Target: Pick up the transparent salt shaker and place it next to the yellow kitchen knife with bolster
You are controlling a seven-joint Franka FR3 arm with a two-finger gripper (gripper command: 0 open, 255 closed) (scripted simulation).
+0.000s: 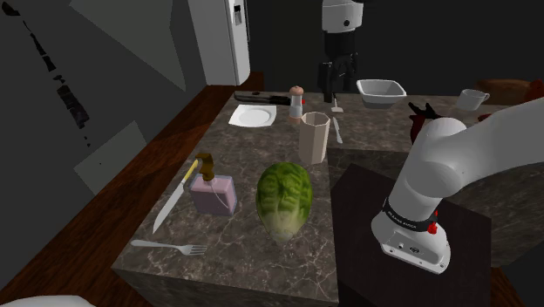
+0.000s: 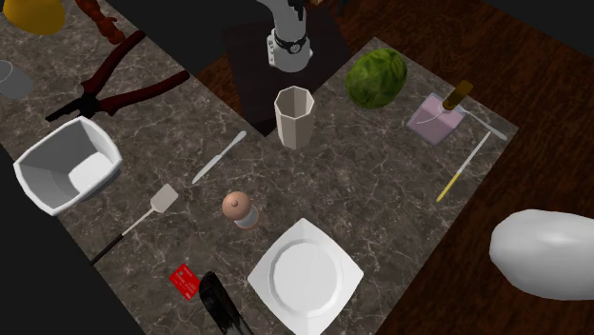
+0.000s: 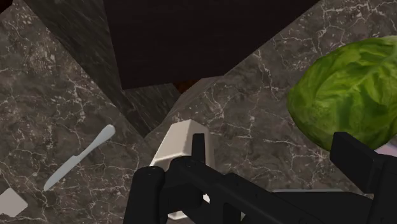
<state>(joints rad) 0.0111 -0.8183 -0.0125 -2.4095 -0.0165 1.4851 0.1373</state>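
Upper centre in the shoulder view, my hand [image 1: 331,87] hangs open, empty, over the desk [image 1: 235,253]. Just lower left stands the salt shaker [image 1: 296,102], beside a plate [image 1: 254,115]. Approach step, I judge: next I must lower around it.

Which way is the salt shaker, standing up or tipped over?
Standing up. The salt shaker rests on its base, brownish cap on top, beside the white plate.
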